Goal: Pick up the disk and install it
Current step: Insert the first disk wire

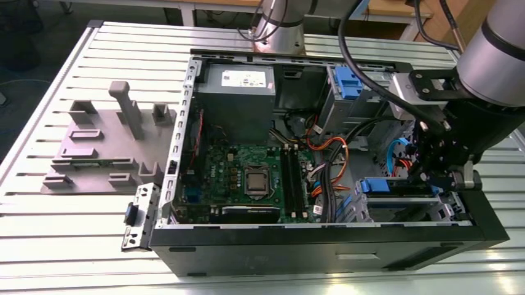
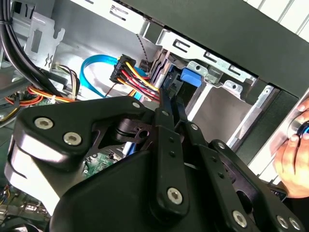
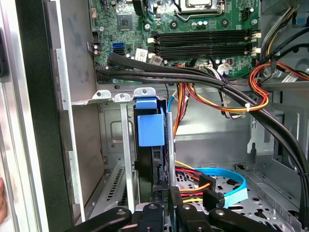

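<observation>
The disk (image 3: 150,128) stands on edge in the metal drive bay (image 3: 126,145) at the case's front corner, with its blue carrier end facing the motherboard. My gripper (image 3: 161,205) holds the disk's thin rear edge, its fingers close together around it. In the second wrist view the black fingers (image 2: 166,111) run out to the blue carrier end of the disk (image 2: 189,77) inside the bay. In the exterior view the gripper (image 1: 426,184) reaches down into the open case at the exterior view's right, beside the blue end of the disk (image 1: 379,185).
Bundles of black, red, yellow and orange cables (image 3: 217,82) and a blue data cable (image 3: 227,176) lie close to the bay. The motherboard (image 1: 246,178) and grey power supply (image 1: 236,92) fill the case. A grey fixture (image 1: 107,141) sits on the slatted table. A hand (image 2: 294,154) rests at the table edge.
</observation>
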You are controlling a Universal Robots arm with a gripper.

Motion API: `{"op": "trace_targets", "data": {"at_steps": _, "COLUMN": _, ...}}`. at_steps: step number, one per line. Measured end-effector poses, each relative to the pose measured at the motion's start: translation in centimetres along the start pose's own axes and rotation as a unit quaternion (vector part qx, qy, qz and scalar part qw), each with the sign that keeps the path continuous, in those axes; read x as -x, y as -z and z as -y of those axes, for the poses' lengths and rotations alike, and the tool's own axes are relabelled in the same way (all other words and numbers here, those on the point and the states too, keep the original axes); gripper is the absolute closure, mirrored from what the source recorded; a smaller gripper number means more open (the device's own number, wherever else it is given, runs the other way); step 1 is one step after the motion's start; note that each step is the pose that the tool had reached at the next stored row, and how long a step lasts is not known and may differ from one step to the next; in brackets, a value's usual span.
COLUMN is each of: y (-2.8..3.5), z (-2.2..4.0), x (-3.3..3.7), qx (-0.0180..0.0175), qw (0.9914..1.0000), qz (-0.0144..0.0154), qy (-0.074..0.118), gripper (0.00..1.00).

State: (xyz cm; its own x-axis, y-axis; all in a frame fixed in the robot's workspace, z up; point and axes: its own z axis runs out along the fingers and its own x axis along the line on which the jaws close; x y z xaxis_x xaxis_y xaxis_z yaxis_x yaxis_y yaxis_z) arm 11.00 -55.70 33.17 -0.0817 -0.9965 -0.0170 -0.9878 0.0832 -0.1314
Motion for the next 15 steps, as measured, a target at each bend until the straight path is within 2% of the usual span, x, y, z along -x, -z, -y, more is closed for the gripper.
{"op": "trace_targets", "data": {"at_steps": 15, "y": 0.11, "z": 0.01, "x": 0.00, "qx": 0.0000, "qw": 1.00000, "qz": 0.0004, "qy": 0.001, "gripper": 0.83}}
